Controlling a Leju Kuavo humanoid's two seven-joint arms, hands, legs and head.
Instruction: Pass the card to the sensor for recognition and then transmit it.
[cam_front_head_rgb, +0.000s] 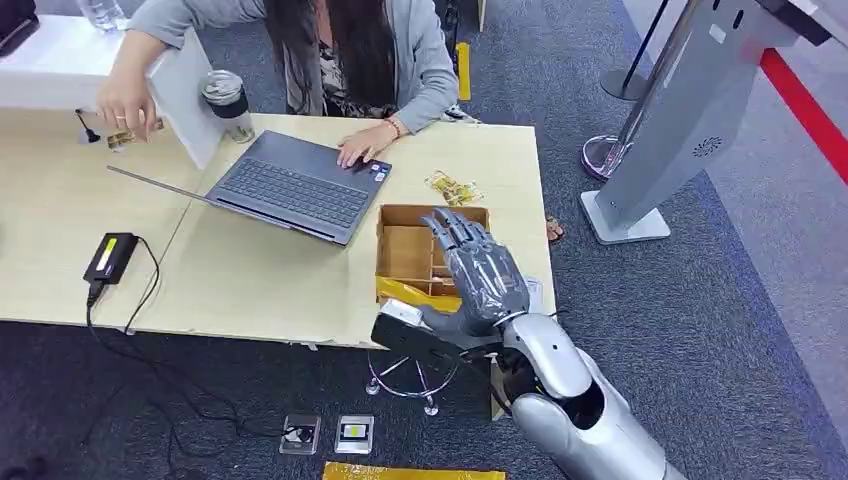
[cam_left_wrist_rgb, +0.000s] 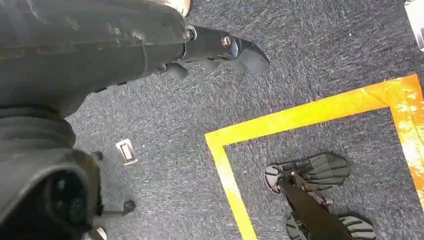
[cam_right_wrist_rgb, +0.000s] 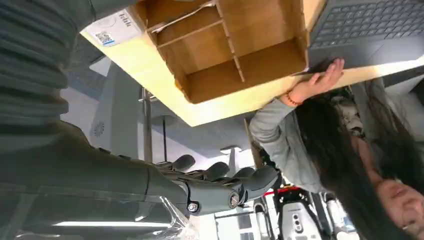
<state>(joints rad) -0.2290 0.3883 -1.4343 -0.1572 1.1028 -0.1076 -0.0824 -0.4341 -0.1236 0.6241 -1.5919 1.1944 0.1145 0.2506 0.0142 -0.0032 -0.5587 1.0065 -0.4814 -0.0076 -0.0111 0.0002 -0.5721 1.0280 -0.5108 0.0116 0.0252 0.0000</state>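
Observation:
My right hand hangs above the brown divided cardboard box at the table's front right corner, fingers stretched out and apart, holding nothing. A white card with a printed code lies on the table beside the box, just under my wrist. The grey sensor stand rises from the carpet to the right of the table, also seen as the grey stand in the right wrist view. My left hand hangs down over the carpet with nothing in it.
A person sits behind the table, one hand on an open laptop. A cup, a black charger and a yellow packet lie on the table. Small devices and yellow tape mark the floor.

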